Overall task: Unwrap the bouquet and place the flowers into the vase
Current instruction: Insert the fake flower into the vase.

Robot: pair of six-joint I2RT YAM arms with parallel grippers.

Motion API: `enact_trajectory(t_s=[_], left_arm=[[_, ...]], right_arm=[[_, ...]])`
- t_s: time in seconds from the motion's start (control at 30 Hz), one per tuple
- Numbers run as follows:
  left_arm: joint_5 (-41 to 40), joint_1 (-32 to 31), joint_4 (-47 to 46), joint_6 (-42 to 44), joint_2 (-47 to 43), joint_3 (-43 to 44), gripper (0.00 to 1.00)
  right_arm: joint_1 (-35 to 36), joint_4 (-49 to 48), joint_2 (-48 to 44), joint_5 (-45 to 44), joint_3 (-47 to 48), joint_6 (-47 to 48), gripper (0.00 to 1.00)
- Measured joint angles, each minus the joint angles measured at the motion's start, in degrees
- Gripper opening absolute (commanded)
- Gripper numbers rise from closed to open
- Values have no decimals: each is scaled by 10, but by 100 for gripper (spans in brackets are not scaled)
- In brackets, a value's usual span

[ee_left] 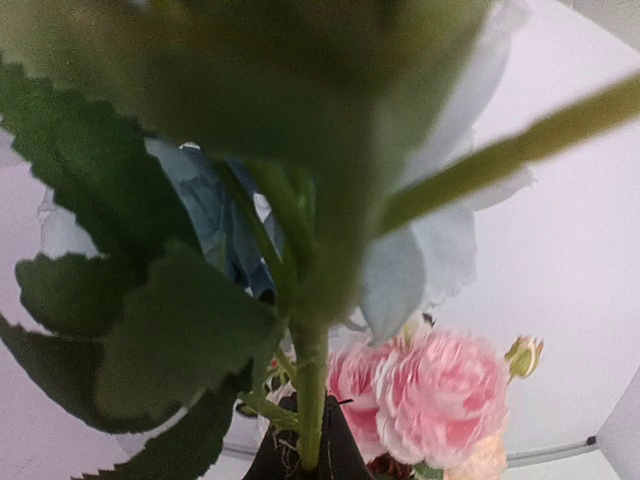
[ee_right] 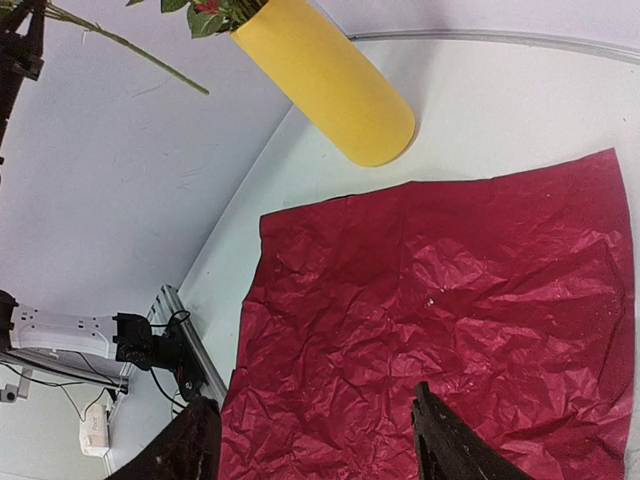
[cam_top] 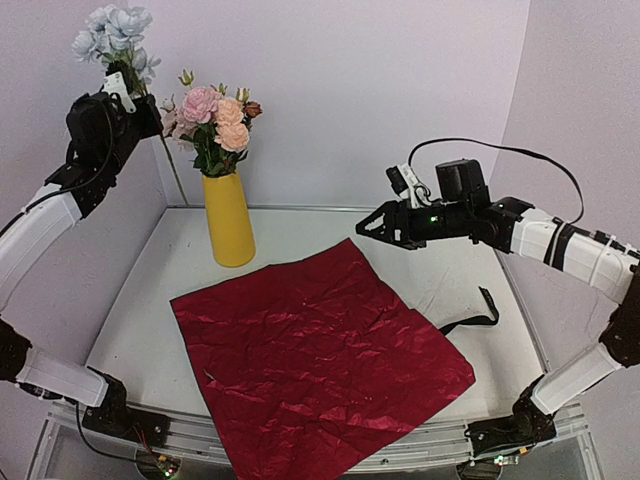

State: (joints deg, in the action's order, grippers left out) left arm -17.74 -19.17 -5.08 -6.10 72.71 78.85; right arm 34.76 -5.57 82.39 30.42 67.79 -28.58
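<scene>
Pale lilac walls (cam_top: 350, 100) enclose a white table (cam_top: 300, 235) on three sides.

Item 1: the dark red paper (cam_top: 320, 350) lies fully opened and flat on the table, crinkled, with one corner toward the back. Nothing rests on it.

Item 2: the black ribbon (cam_top: 478, 318) lies loose on the table, just off the paper's right edge.

Item 3: the yellow vase (cam_top: 229, 220) stands upright at the back left, near the paper's far edge but apart from it. Pink and peach blooms (cam_top: 215, 115) with green leaves sit in its mouth.

Item 4: the left gripper (cam_top: 125, 95) is raised high, above and to the left of the vase, clamped on the stem of a pale blue flower (cam_top: 115, 30). The bloom stands above the jaws. The lower end of the stem hangs free in the air left of the vase (not inside it). The wrist view is mostly filled by leaves and pale petals at close range.

Item 5: the right gripper (cam_top: 365, 227) hovers above the paper's back corner with its fingers (ee_right: 190, 440) spread apart, holding nothing and touching nothing.
</scene>
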Motion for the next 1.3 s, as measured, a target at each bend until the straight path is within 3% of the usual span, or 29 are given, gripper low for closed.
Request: enact_trajectory(t_s=[0.23,0.57,0.97,1.3], left_arm=[[49,7,-56,-22,51,75,0],[87,8,-99,-42,87,80,0],[129,9,-201,18,88,37,0],[148,9,-231,17,88,-59,0]], right_arm=[[-1,0,33,-5,40,-9,66],[-10,0,56,-9,64,-19,66],[-17,1,80,-9,100,-27,66],[-21,1,109,0,120,-32,66]])
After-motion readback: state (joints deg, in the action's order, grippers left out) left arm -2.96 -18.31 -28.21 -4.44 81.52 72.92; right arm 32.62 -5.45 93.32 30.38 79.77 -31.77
